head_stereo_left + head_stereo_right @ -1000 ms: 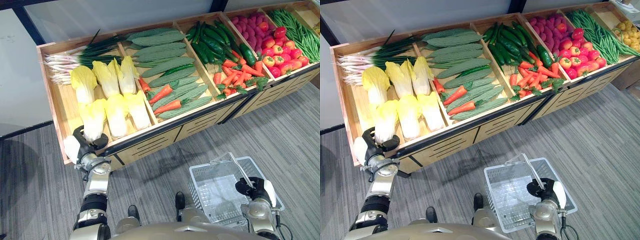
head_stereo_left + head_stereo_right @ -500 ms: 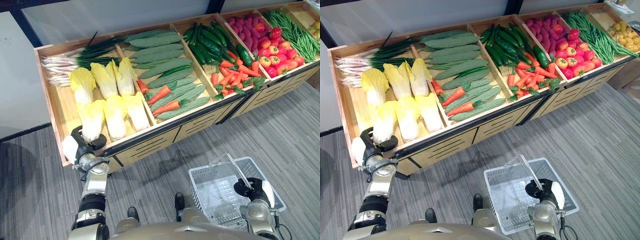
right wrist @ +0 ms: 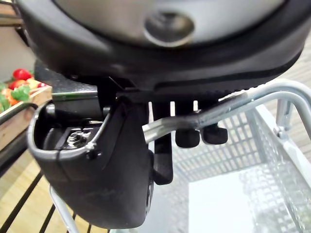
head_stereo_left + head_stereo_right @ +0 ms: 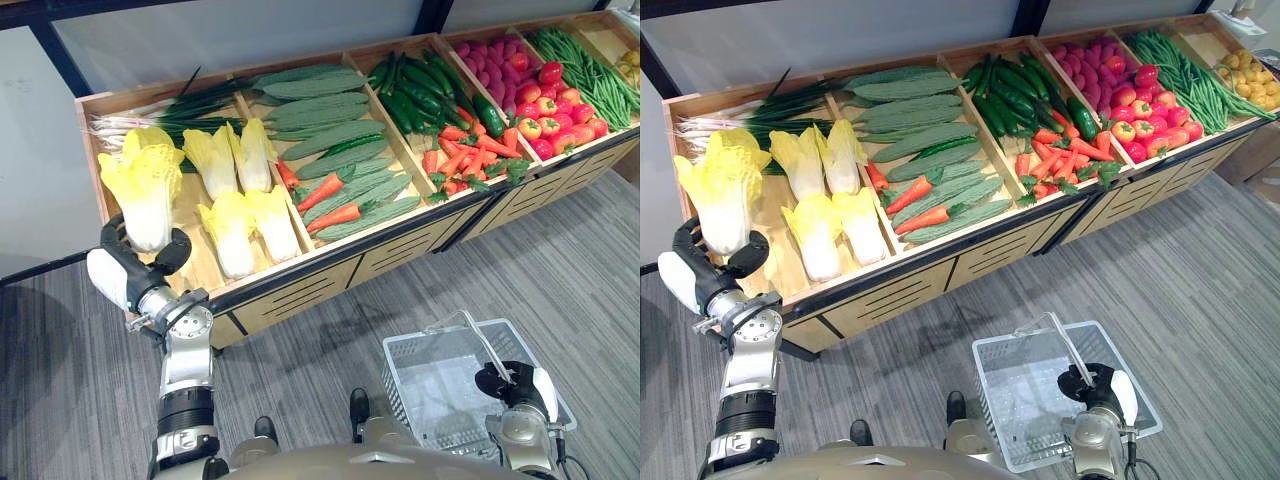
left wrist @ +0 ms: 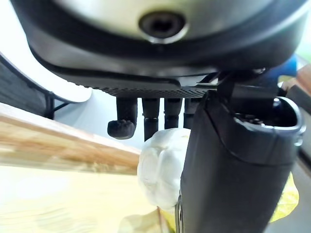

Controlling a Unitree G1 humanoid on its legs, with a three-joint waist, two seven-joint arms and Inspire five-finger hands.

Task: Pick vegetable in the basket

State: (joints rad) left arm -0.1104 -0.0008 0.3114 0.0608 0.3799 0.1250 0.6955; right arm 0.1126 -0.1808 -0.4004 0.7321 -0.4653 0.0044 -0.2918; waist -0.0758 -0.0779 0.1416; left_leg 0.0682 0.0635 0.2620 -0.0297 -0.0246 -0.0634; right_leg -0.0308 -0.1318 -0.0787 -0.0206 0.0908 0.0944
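Left robot hand (image 4: 127,264) grips a cabbage (image 4: 145,185) above the crate's (image 4: 87,140) left edge.

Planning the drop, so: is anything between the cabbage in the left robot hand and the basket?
Nothing visible blocks it. The cabbage in the left robot hand hangs above the shelf; open floor lies between it and the basket. Only the handle, gripped by the right robot hand, crosses the basket's opening.

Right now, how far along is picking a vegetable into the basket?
Done: the left hand grips a cabbage, held above the crate. In hand: the right hand holds the basket by its handle. Left: bring the cabbage over and drop it in; the basket is empty.
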